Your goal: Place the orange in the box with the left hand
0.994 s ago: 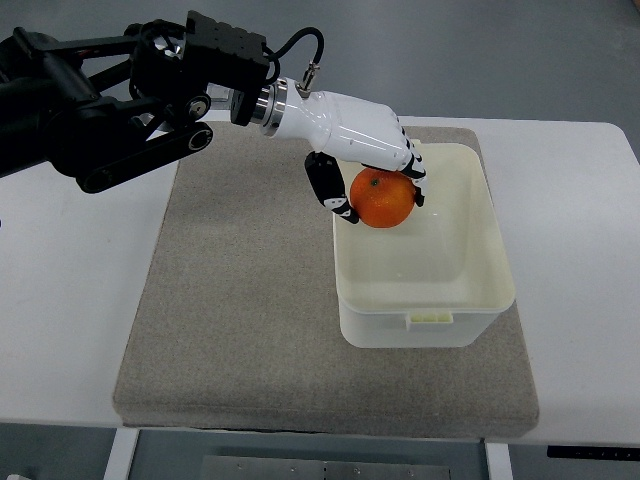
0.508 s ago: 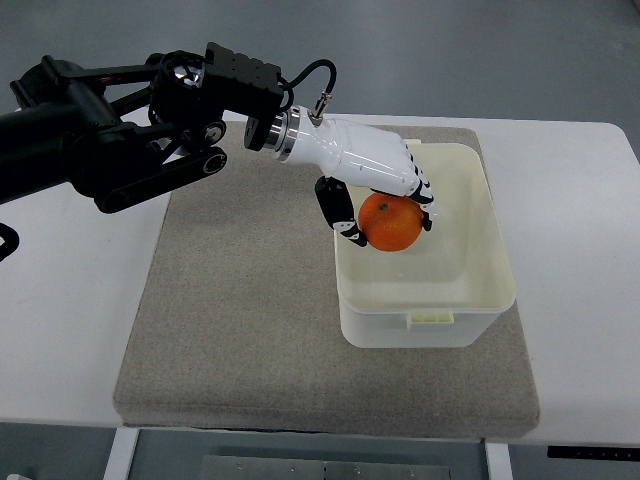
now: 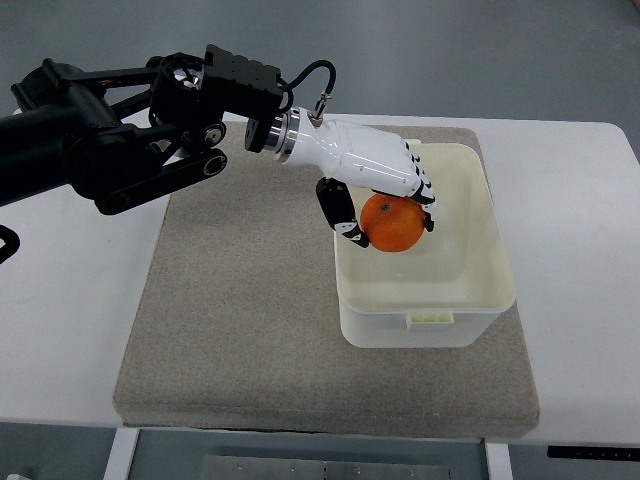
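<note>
Top view: I have the left hand gripping the orange above the box; next, open and release.

Bright, even overhead light fills the scene. The white box shows soft sheen on its inner walls, no harsh glare. Faint, diffuse shadows lie left of the box on the grey mat. Focus is sharp throughout, without visible edge distortion.
</note>
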